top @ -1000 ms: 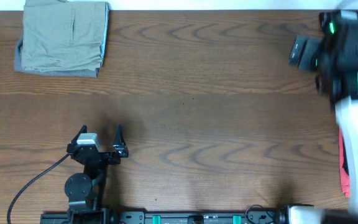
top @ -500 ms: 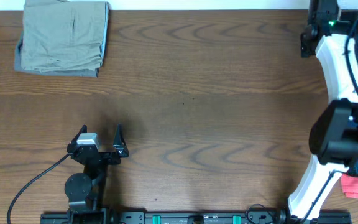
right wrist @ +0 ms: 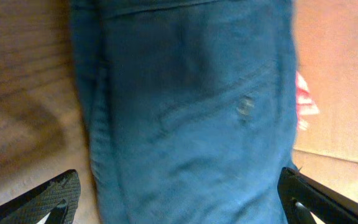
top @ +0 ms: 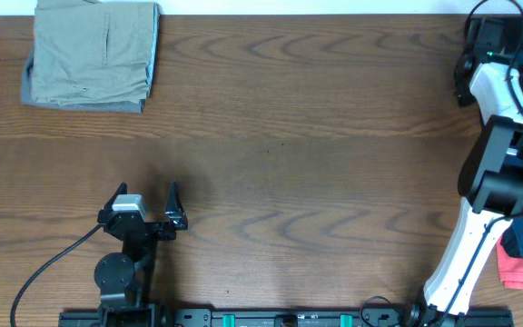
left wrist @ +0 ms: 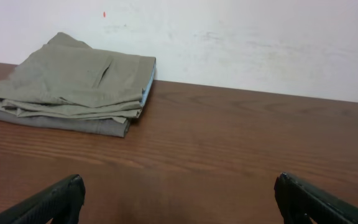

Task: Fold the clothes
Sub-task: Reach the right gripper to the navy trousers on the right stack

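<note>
Blurred blue garment (right wrist: 185, 106), edges cut off, lies under the right hand (right wrist: 179, 202).

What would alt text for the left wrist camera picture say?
A folded khaki garment lies at the back left of a brown wooden table against a white wall. The black fingertips of the left gripper sit wide apart at the bottom corners, holding nothing.
</note>
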Tool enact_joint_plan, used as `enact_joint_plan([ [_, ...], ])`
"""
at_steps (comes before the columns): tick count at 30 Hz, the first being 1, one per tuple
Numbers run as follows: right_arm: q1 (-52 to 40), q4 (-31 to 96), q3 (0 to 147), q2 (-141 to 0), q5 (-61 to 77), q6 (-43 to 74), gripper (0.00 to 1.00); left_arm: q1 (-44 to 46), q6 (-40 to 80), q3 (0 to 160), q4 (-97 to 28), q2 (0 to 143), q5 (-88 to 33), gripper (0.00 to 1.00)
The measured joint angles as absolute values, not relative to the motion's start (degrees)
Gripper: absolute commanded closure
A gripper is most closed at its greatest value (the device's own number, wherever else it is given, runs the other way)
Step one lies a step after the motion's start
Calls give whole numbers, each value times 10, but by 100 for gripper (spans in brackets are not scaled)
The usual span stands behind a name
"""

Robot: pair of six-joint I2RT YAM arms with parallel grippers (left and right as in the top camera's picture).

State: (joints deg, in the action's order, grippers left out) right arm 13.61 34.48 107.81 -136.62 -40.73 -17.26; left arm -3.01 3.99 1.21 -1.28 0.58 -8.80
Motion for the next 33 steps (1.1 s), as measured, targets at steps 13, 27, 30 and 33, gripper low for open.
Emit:
enact_joint_plan([
  [13,139,293,1087,-1402,-396,-190,34,-30,40,12,-13,6,-88,2],
  [27,167,289,1088,-1410,-341,-88,79,-30,40,12,-13,6,-88,2],
  [30,167,293,1088,-1410,-341,-67,77,-30,40,12,-13,6,-88,2],
  [33,167,298,1088,-1409,-340,-48,92,-30,40,12,-13,6,-88,2],
])
